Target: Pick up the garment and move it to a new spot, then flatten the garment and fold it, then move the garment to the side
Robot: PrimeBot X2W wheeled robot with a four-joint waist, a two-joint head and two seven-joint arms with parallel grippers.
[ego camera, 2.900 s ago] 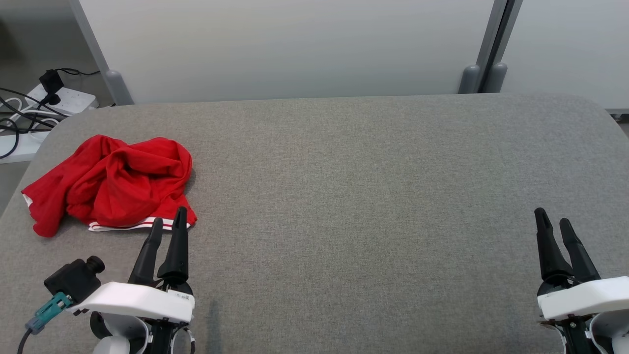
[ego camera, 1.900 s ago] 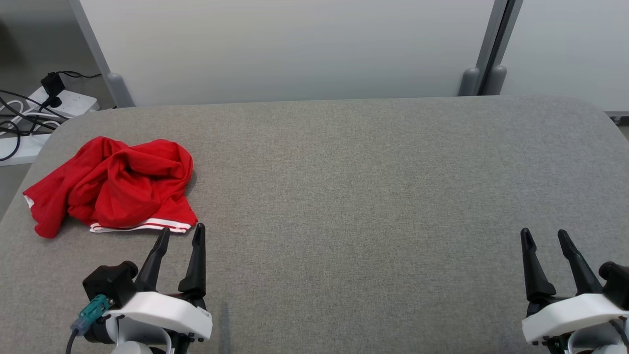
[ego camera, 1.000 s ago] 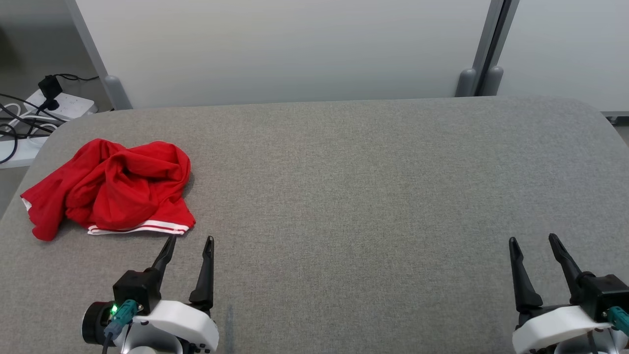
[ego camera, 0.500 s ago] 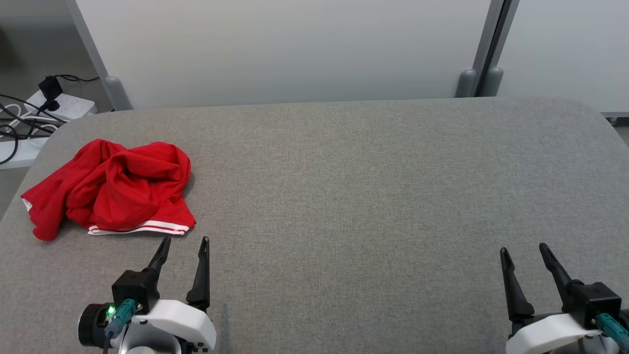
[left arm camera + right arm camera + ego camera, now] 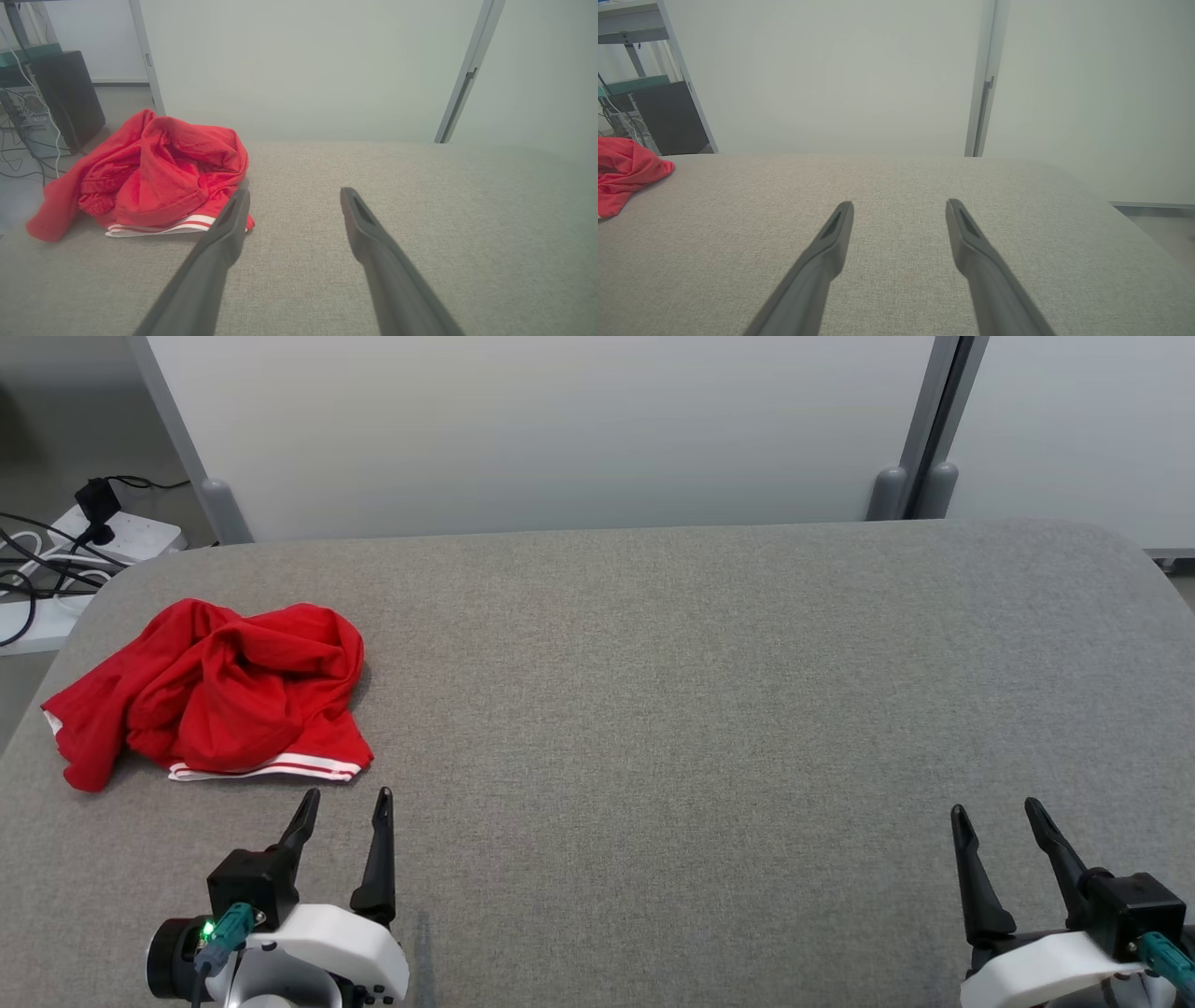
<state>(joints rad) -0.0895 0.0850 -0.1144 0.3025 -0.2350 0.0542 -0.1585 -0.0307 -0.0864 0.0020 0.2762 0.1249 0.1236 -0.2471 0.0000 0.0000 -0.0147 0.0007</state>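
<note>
Both arms have drawn back toward the bottom of the frame and settled. My left gripper (image 5: 346, 793) sits lower left, fingers spread and empty, tips just short of the white-striped hem (image 5: 271, 768) they overlapped moments ago, and my right gripper (image 5: 994, 806), lower right, is equally wide and empty. The red garment (image 5: 210, 695) is still a crumpled heap at the middle left of the grey table (image 5: 653, 709), so I reckon nothing's begun: pickup comes next, and the left arm is closest.

No readable text, labels or numbers anywhere — nothing legible on any surface.
</note>
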